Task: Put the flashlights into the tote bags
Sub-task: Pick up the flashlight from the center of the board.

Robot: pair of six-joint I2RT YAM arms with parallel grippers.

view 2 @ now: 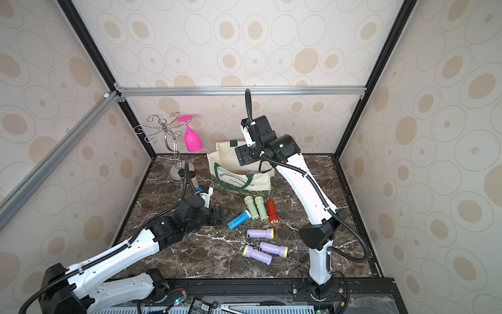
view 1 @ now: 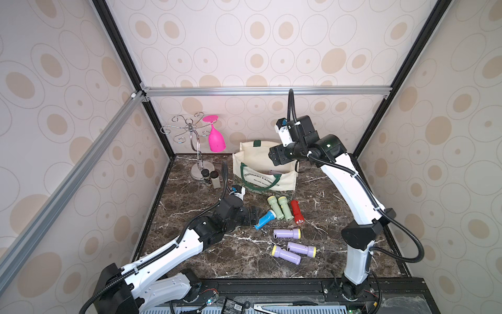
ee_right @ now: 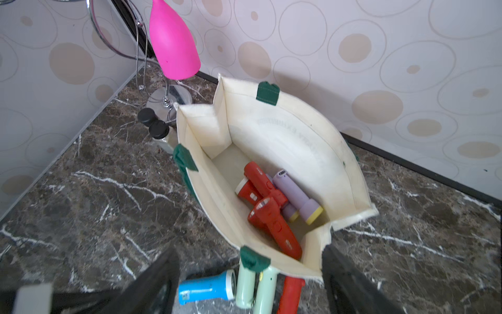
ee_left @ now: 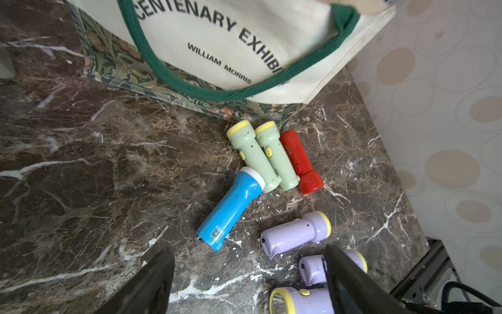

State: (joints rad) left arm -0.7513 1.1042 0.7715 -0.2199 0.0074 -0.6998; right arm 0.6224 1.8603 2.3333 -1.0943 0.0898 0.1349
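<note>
Flashlights (view 1: 297, 212) outside tote bag (view 1: 285, 180): seven.

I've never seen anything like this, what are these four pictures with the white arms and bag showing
Two white-and-black robot arms, each ending in a two-fingered claw. Two pictures look down from a camera overhead; the other two come from cameras on the arms' wrists. On the dark marble table stands an open cream canvas tote bag with green handles; red and lilac plastic flashlights lie inside. Before it lie a blue flashlight, two pale green flashlights, a red flashlight and three lilac flashlights. Nearby: a wire rack with a hanging pink goblet, and two dark-capped jars. Both claws are open and empty: the left claw low by the blue flashlight, the right claw above the bag.
</note>
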